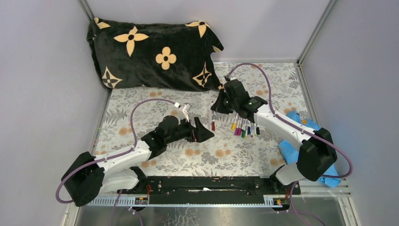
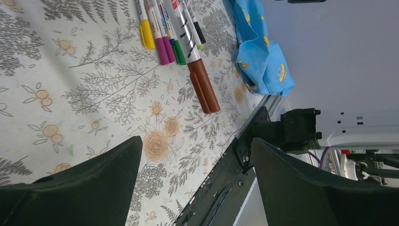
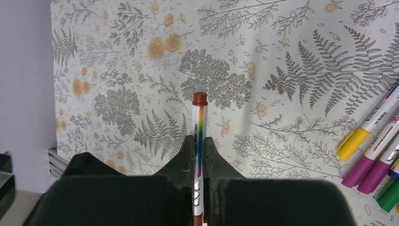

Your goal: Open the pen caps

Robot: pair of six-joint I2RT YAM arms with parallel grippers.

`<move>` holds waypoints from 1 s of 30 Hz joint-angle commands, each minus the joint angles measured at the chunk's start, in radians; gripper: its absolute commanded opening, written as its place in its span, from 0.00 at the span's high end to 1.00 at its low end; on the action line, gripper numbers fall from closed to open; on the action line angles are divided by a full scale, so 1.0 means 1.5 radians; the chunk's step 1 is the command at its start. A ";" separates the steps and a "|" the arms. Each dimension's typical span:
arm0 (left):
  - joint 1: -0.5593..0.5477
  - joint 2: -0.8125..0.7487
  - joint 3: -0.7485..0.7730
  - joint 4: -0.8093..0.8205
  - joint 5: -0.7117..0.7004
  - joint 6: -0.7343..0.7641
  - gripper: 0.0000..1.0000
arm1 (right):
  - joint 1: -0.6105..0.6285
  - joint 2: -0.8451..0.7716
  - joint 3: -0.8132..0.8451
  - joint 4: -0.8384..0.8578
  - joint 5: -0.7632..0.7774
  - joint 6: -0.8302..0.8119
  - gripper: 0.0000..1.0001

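Note:
My right gripper [image 1: 219,107] [image 3: 200,141] is shut on a pen [image 3: 199,120], a whitish barrel with a rainbow stripe. A brown end [image 3: 200,98] sticks out past the fingertips. In the left wrist view the same pen's long brown cap [image 2: 203,87] hangs above the cloth, pointing toward my left gripper [image 2: 197,157]. That left gripper [image 1: 205,132] is open and holds nothing, a short way left of the brown end [image 1: 213,125]. Several capped pens [image 1: 244,128] lie side by side on the cloth, with yellow [image 2: 147,34], magenta [image 2: 162,51] and green [image 2: 179,52] caps.
A black pillow with tan flowers [image 1: 150,52] fills the back left. A crumpled blue cloth [image 1: 301,139] [image 2: 263,52] lies by the right arm. The black base rail [image 1: 207,183] runs along the near edge. Grey walls close in on three sides.

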 commanded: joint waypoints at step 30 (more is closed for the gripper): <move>-0.024 0.099 0.035 0.141 -0.003 -0.026 0.81 | 0.066 -0.046 -0.042 0.050 0.005 0.047 1.00</move>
